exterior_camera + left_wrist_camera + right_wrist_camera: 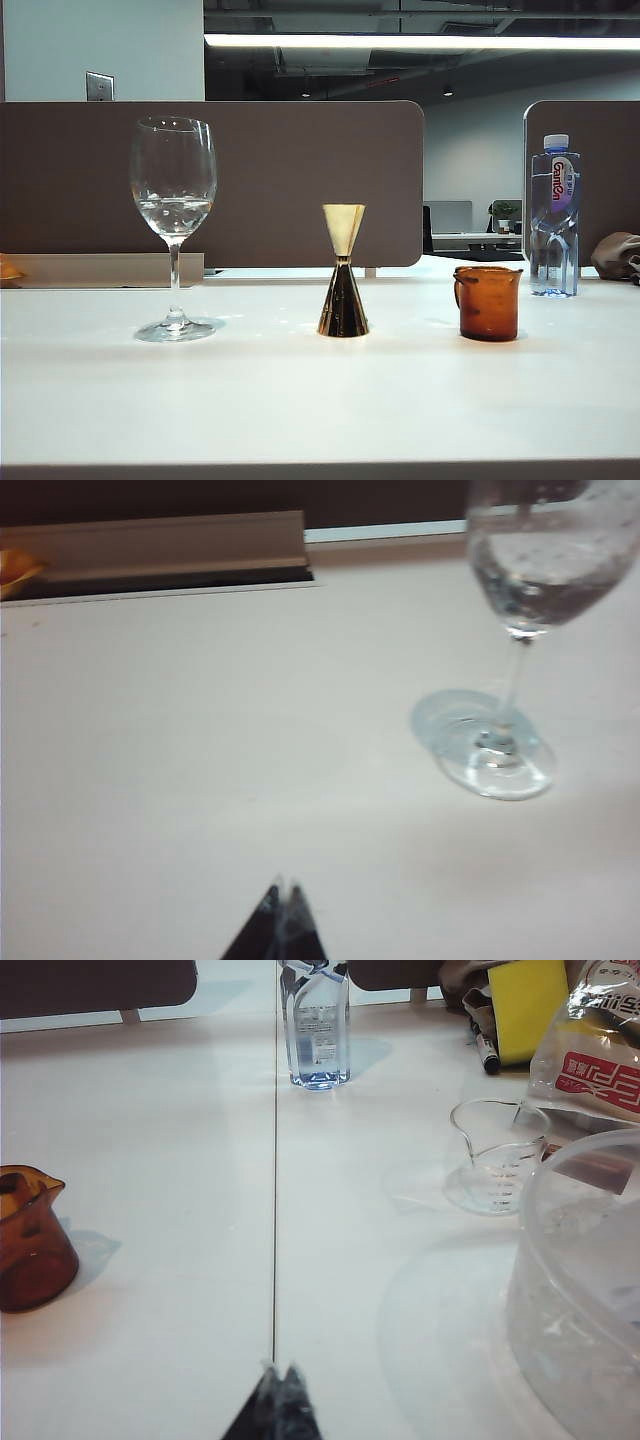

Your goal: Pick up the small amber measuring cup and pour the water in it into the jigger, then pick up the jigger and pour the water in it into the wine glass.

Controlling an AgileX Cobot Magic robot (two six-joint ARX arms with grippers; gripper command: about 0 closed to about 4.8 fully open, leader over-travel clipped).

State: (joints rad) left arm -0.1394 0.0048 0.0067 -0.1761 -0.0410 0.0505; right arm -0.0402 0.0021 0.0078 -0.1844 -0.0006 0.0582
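A white table [300, 400] fills the lower half of the exterior view, and on it three vessels stand in a row, well apart: the wine glass [174, 200] at left, the jigger [343, 272] at centre, the small amber measuring cup [488, 302] at right, with a clear water bottle [554, 215] behind it at the right edge. The wine glass, tallest of the three, already holds water [174, 213] low in its bowl; thin-walled and top-heavy on its slim stem, it looks fragile and best left standing. The jigger, a stiff metal hourglass with a slick dark lower cone, would likely be lightest to hold at its narrow waist. The amber cup looks light and rigid; its side handle, or a grip across its short body, seems the place to take it. Neither arm shows in the exterior view. The left gripper [281, 892] appears at the bottom centre of the left wrist view with jaws pressed together and empty, the glass at that frame's right, apart from it. The right gripper [280, 1372], bottom centre of the right wrist view, is likewise closed on nothing, with the amber cup at the left edge, well clear of it.
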